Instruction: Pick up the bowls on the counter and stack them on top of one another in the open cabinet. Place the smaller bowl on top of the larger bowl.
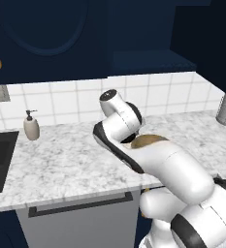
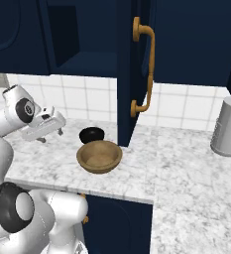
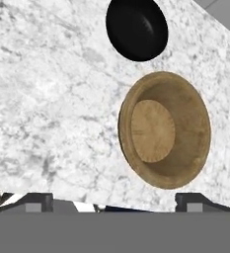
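the marbled counter (image 2: 186, 168) carries the wooden bowl (image 2: 99, 156), black bowl (image 2: 91, 134), soap dispenser (image 1: 31, 125) and grey canister (image 2: 227, 127).

Glossy black bowl (image 3: 136, 29), marbled counter (image 3: 47, 108)

Arm rose from base, elbow bent high, forearm reaching forward. Hand angled downward, gripper (image 2: 60, 130) hanging free in the air, holding nothing. In hand view, both dark fingertips (image 3: 35, 201) sat far apart at the bottom edge, jaws spread wide. Wrist tilted toward the right in right base view.
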{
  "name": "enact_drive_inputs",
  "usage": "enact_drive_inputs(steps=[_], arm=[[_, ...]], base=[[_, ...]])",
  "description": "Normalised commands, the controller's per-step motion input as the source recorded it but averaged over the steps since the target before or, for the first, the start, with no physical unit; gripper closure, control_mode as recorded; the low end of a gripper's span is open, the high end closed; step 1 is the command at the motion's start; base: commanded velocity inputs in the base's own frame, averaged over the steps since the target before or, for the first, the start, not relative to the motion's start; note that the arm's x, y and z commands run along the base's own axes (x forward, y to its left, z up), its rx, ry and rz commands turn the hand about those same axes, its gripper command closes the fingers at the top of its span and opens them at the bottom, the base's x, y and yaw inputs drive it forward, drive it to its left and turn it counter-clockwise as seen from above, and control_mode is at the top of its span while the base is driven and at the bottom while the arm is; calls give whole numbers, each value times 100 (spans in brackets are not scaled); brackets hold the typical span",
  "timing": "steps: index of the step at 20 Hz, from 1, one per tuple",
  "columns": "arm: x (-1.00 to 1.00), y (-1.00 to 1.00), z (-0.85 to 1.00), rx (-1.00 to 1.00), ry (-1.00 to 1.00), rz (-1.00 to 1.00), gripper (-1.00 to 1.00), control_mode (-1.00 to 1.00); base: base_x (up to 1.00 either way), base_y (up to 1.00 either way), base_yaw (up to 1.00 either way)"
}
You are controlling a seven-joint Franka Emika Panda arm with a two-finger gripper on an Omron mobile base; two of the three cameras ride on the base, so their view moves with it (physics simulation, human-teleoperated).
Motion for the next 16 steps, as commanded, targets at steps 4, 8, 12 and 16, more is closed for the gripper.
enact_drive_inputs(steps=[4, 8, 12, 16], arm=[[72, -1, -13, 0, 0, 0, -100, -100], [53, -4, -18, 0, 0, 0, -100, -100], [29, -5, -32, 0, 0, 0, -100, -100], [55, -12, -30, 0, 0, 0, -100, -100]], base=[[0, 0, 0], [0, 0, 0], [0, 0, 0], [0, 0, 0]])
